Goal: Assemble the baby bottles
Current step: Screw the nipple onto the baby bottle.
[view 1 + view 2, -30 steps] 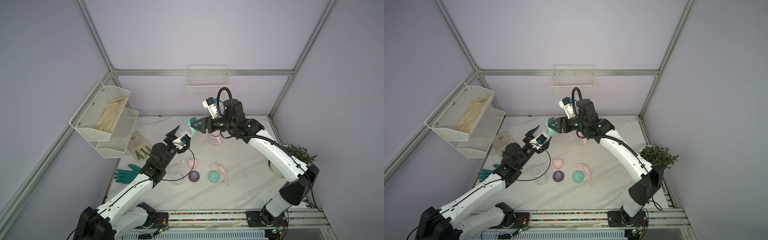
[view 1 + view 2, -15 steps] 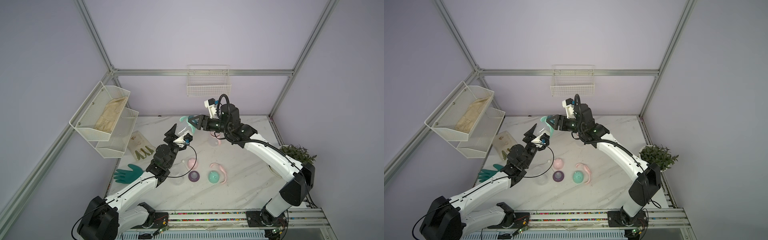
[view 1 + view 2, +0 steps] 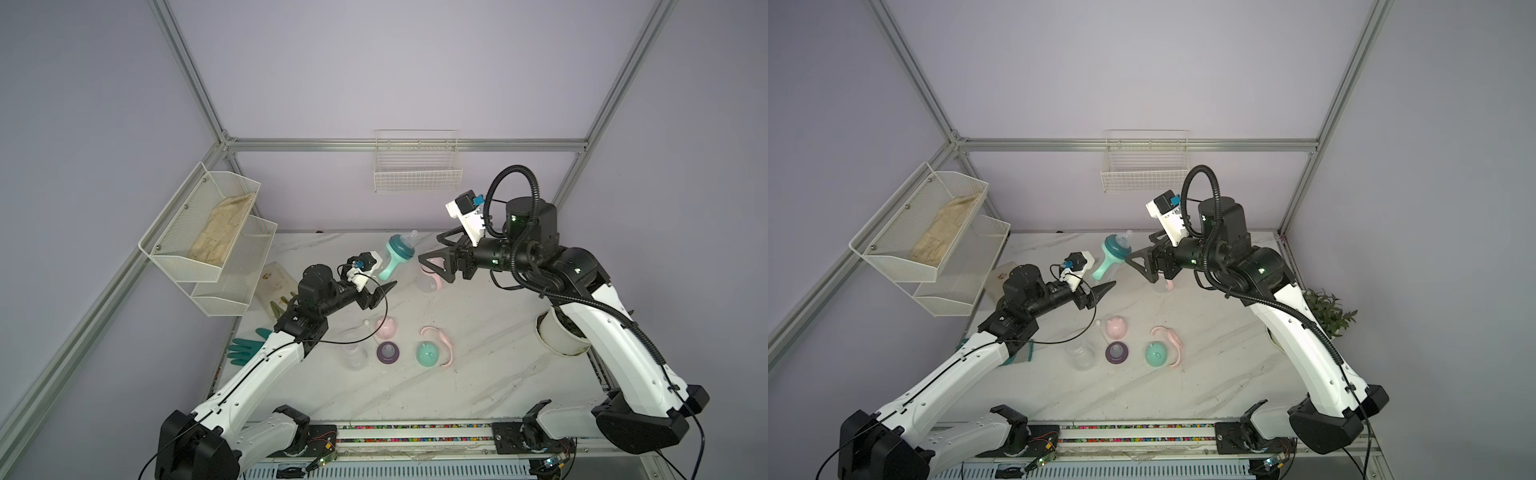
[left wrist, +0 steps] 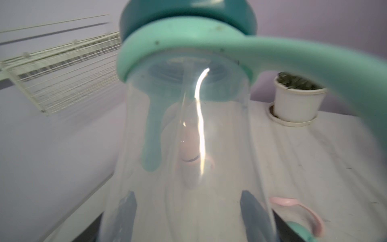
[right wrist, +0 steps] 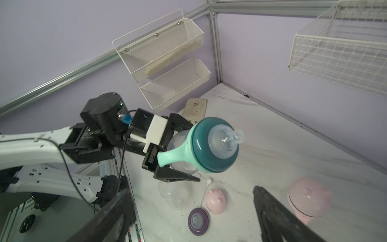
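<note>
Your L hand (image 5: 196, 153) was clenched on the clear base of the teal-collar bottle (image 3: 399, 251), holding it in the air over the rear of the table (image 3: 478, 374). The bottle's long axis was tilted, not upright. The base sat low in the hand, and the nipple (image 5: 232, 137) pointed up and away, twd the back wall and twd your R hand. In the R wrist view the nipple faced almost straight at the lens. The mint handle ring (image 5: 173, 155) sat just under the collar. In the L wrist view a thin inner straw (image 4: 191, 125) ran down inside the body.

Your R hand (image 3: 429, 246) was spread wide w/ nothing btw its fingers, near the nipple end but apart from it. The capped bottle (image 3: 428, 280) sat on the table close by, w/ a pink dome cap (image 5: 307, 199) and pink handles on it.

Count, as far as you could see:
- **Bottles, 3:** 1 in hand, 1 capped at the rear, and 1 bare bottle (image 3: 353, 353) nearer the front. Can't tell if the bare one stood or lay.
- **Dome caps, 3:** 2 pink, incl. the loose pink cap (image 3: 385, 326), and 1 mint cap (image 3: 427, 355).
- **Collars, 2:** teal on the held bottle, and the purple collar (image 3: 388, 352) loose btw the bare bottle and mint cap.
- **Handle rings, 3:** mint, pink on the capped bottle, and the loose pink ring (image 3: 440, 345) just beside the mint cap.
- **Loose straw (image 3: 371, 328), 1:** beside the loose pink cap.
</note>
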`<act>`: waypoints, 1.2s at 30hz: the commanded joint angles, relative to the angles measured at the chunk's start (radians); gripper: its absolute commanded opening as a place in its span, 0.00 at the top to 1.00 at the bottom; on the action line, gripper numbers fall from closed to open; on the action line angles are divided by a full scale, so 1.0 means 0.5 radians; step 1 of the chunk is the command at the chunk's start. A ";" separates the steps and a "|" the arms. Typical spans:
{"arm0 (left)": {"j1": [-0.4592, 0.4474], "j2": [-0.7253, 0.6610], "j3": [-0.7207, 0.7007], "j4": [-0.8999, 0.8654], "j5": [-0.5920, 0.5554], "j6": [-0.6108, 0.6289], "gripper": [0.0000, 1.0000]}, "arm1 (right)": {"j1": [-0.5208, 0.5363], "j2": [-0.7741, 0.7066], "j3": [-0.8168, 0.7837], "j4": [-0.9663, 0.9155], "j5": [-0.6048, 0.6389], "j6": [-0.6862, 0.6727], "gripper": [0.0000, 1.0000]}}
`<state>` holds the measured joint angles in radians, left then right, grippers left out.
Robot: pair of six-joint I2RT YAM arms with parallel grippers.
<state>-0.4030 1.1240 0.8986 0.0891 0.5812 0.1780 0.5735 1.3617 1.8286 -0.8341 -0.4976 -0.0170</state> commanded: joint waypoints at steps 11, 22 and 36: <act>0.021 0.164 0.246 0.300 1.451 -0.607 1.00 | 0.007 0.150 0.258 -0.579 -0.327 -0.466 0.06; 0.021 0.182 0.261 0.276 1.460 -0.598 1.00 | 0.010 0.215 0.273 -0.612 -0.552 -0.488 0.17; 0.024 0.111 0.276 0.041 1.241 -0.409 1.00 | 0.010 0.247 0.144 -0.477 -0.593 -0.333 0.58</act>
<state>-0.3901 1.2144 0.9527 0.1349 1.2701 -0.0650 0.5709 1.4738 1.9339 -1.1145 -0.7727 -0.2005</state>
